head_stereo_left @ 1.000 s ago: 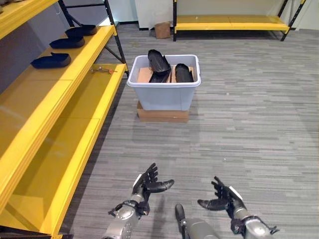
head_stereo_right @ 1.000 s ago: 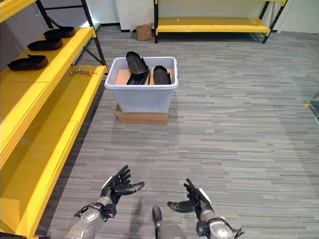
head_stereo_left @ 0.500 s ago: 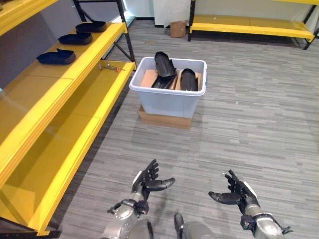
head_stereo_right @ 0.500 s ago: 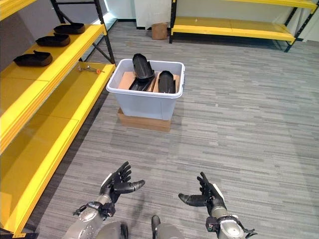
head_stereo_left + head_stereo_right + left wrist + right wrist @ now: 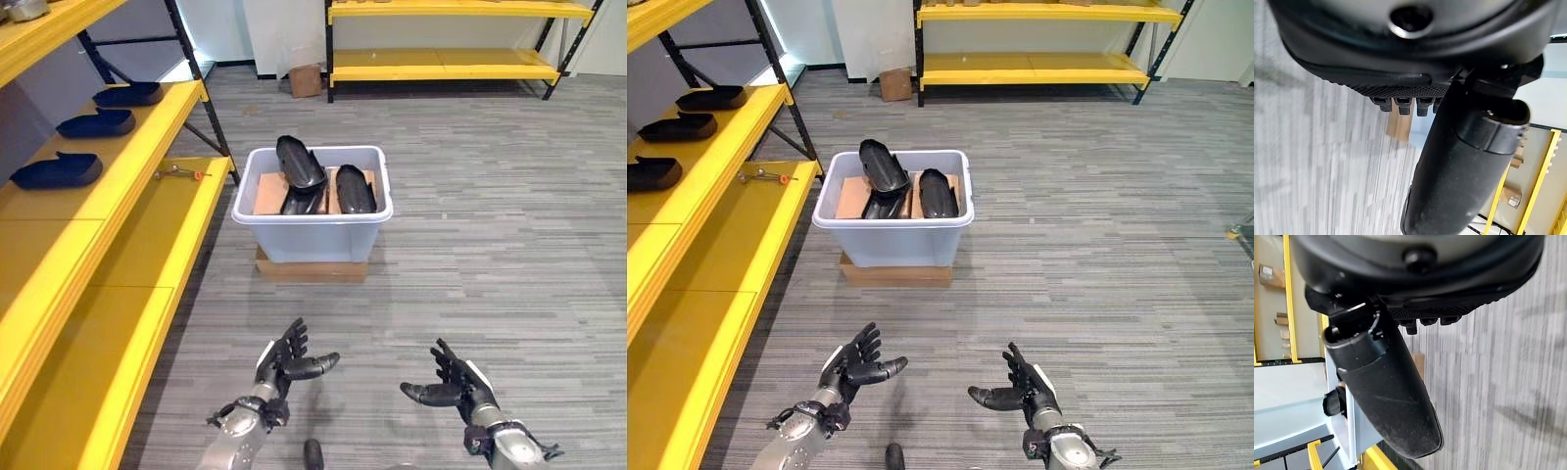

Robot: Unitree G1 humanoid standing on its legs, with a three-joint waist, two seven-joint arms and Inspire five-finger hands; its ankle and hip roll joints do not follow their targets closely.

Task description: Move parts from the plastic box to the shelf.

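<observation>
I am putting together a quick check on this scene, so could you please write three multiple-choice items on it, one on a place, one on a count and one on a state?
1. What does the plastic box stand on?
A. a flat cardboard box on the floor
B. the yellow shelf
C. a table

2. How many black parts lie on the yellow shelf at the left?
A. one
B. three
C. five

3. In what state are the left hand and right hand?
A. both open and empty
B. left holds a part
C. both clamp the box

Answers: 1 A, the cardboard box shows under it; 2 B, three black parts sit in a row; 3 A, fingers are spread above the floor.
</observation>
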